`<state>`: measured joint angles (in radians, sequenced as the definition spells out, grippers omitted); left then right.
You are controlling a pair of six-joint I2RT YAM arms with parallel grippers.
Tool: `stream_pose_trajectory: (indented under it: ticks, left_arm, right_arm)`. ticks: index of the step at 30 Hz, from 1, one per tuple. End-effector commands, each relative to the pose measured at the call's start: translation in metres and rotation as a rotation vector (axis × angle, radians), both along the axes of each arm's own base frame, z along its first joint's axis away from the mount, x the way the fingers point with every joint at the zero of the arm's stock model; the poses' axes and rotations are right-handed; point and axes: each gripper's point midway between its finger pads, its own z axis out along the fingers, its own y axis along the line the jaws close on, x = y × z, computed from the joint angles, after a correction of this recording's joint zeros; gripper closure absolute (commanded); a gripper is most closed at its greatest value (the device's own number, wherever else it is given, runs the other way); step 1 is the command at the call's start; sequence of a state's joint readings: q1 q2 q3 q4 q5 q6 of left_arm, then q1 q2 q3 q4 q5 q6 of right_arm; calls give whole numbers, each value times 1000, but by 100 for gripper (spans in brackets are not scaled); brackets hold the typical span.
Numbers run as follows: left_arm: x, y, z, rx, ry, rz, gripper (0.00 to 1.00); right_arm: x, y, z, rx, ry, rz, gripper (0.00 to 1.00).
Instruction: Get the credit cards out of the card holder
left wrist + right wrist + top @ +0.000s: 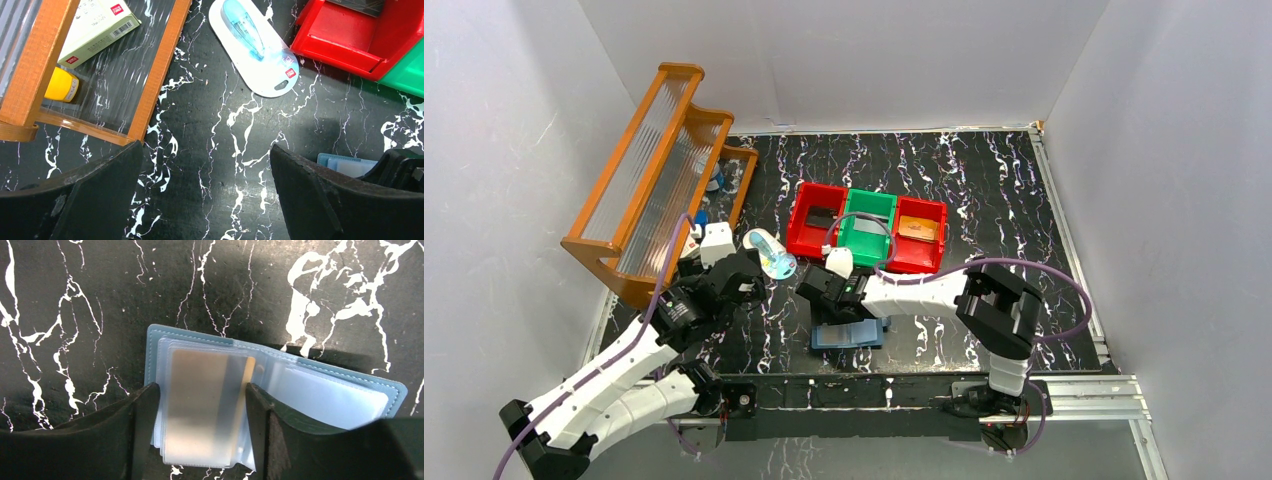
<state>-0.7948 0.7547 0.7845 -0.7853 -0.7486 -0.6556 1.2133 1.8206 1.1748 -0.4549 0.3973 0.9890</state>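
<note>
The blue card holder [160, 340] lies open on the black marbled table, also showing in the top view [856, 335] near the front edge. A tan-orange credit card [205, 400] sits inside its frosted plastic sleeve. My right gripper [200, 410] is open and low over the holder. Its fingers [135, 435] straddle the sleeve stack at both side edges. Another tan-orange card [917, 228] lies in the right red bin, and a dark card [820, 216] in the left red bin. My left gripper [207, 195] hangs open over bare table, left of the holder's corner [345, 164].
A red bin [802, 225], a green bin [867, 226] and a second red bin [921, 257] stand in a row behind the holder. A white-and-blue oval case [255, 45] lies left of them. An orange rack [659, 165] holding a box [95, 30] fills the left side.
</note>
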Motion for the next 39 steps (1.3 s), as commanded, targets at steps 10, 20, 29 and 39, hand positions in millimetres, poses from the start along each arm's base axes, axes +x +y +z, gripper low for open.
stream_pose_trajectory:
  ticks: [10,20,29,39]
  left_arm:
    - [5,-2,7,6,-9,2,2]
    - [-4,-72,-2,-180,52,-350,2]
    - [-40,-161,-20,-512,240,-674,11]
    - [-59,-197,-77,-602,511,-721,23]
  right_arm:
    - [-17,2,-10,226,80,-2,44]
    - [-20,-7,0,526,164,-27,44]
    - [-20,-23,6,630,163,-84,43]
    - [-21,-35,10,656,162,-112,42]
